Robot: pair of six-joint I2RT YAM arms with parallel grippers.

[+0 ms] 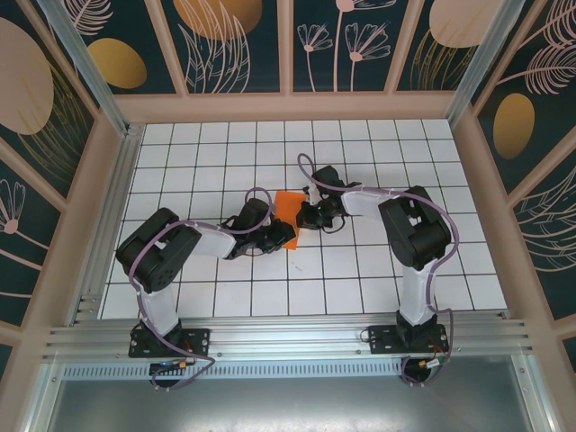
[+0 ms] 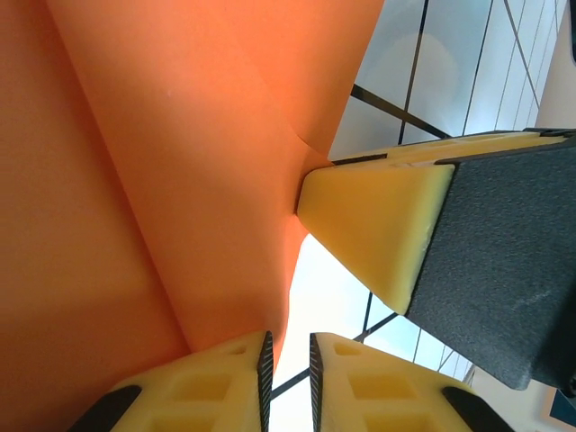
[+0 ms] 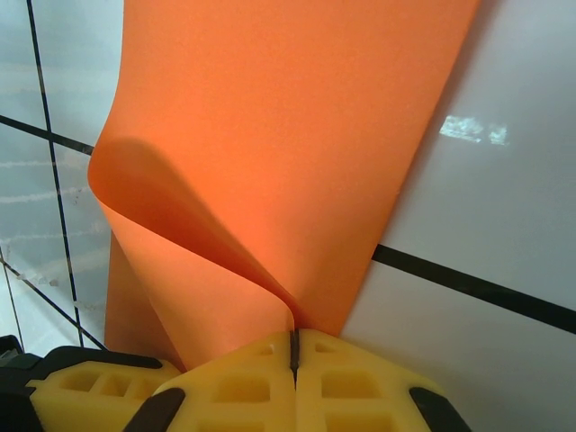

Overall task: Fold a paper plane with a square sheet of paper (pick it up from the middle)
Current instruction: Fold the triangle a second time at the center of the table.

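The right gripper (image 3: 293,344) is clamping its fingers tight on the near edge of the orange sheet of paper (image 3: 279,135), which is rising away from the pinch and curling over on the left. The left gripper (image 2: 290,364) is sitting just below the sheet with its fingers narrowly apart, a slit of light showing between them, and the paper's lower edge is dipping towards that slit. The sheet is resting between both grippers on the white tiled table (image 1: 360,270).

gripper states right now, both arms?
Left gripper: jaws almost shut with a narrow gap; grip on the orange paper cannot be told.
Right gripper: shut on the orange paper.
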